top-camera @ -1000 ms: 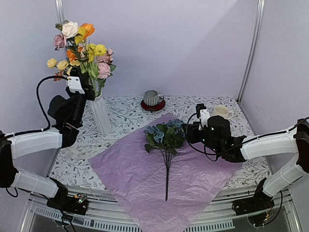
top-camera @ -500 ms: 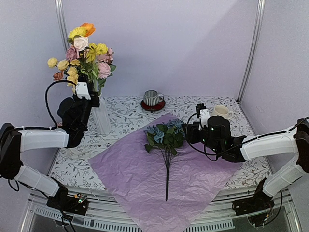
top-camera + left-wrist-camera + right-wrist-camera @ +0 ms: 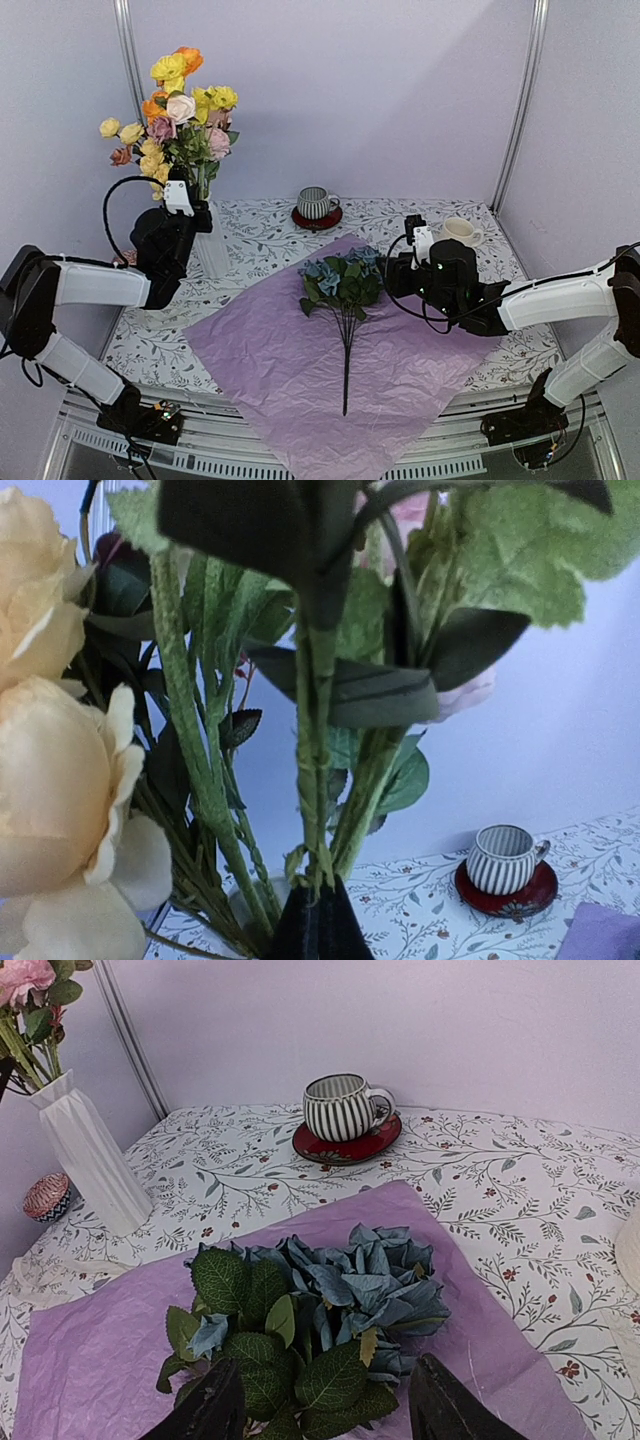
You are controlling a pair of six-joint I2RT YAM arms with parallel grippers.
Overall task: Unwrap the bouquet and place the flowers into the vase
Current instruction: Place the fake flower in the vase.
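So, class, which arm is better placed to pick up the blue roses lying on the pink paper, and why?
Right. The right gripper is open, close beside the blue roses on the paper. The left gripper is shut on the mixed flowers at the vase.

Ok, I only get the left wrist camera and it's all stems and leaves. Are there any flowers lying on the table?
Observer: Yes, one blue bunch lies on the pink paper.
Operator: Is the other tool grabbing it?
Observer: No. The right tool is open, held above the table just to the right of the bunch.
Operator: Where's the vase?
Observer: The white vase stands off the paper, to its left, with your flowers in it.
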